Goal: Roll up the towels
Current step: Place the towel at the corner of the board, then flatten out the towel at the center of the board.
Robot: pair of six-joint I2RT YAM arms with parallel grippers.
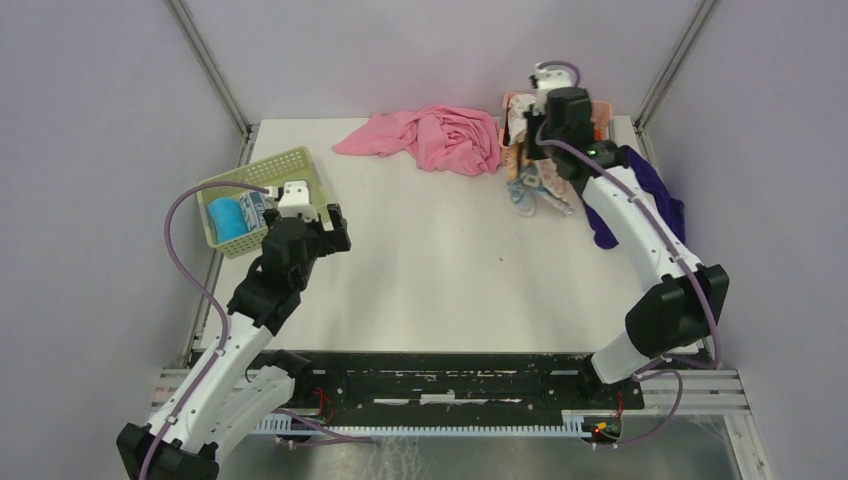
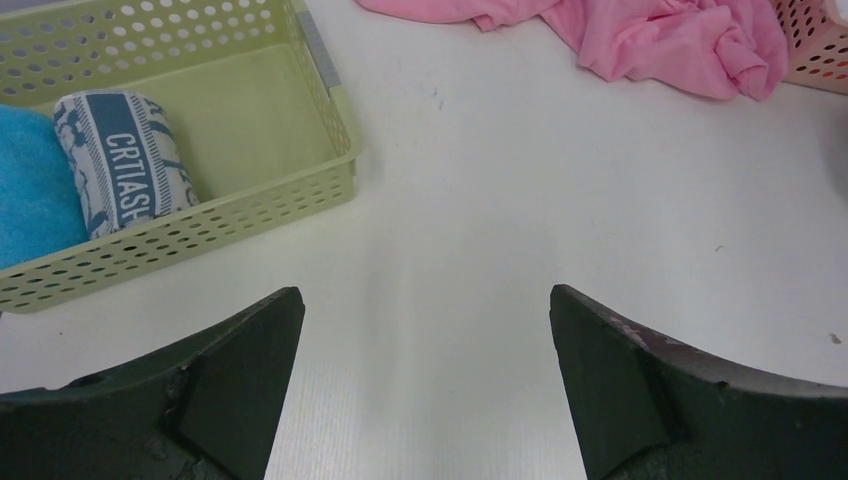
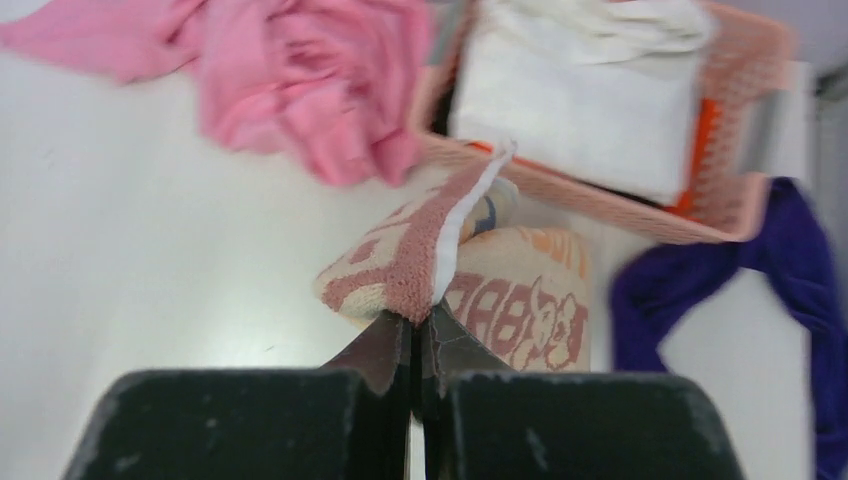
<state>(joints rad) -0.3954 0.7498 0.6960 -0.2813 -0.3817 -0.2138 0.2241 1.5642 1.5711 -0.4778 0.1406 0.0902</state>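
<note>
The cream "RABBIT" towel (image 3: 520,300) hangs pinched by one edge in my right gripper (image 3: 415,322), which is shut on it just in front of the pink basket. In the top view the towel (image 1: 535,190) droops onto the table below that gripper (image 1: 532,152). The bright blue towel (image 1: 226,218) and the white towel with dark blue print (image 1: 252,208) lie rolled in the green basket (image 1: 300,165). My left gripper (image 1: 338,230) is open and empty beside the green basket's right side. The left wrist view shows the print towel (image 2: 125,160), the blue towel (image 2: 30,190) and the open gripper (image 2: 425,300).
A large pink cloth (image 1: 440,135) lies crumpled at the back middle. A pink basket (image 3: 745,130) at the back right holds a plain white cloth (image 3: 580,90). A purple cloth (image 1: 655,195) lies at the right edge under my right arm.
</note>
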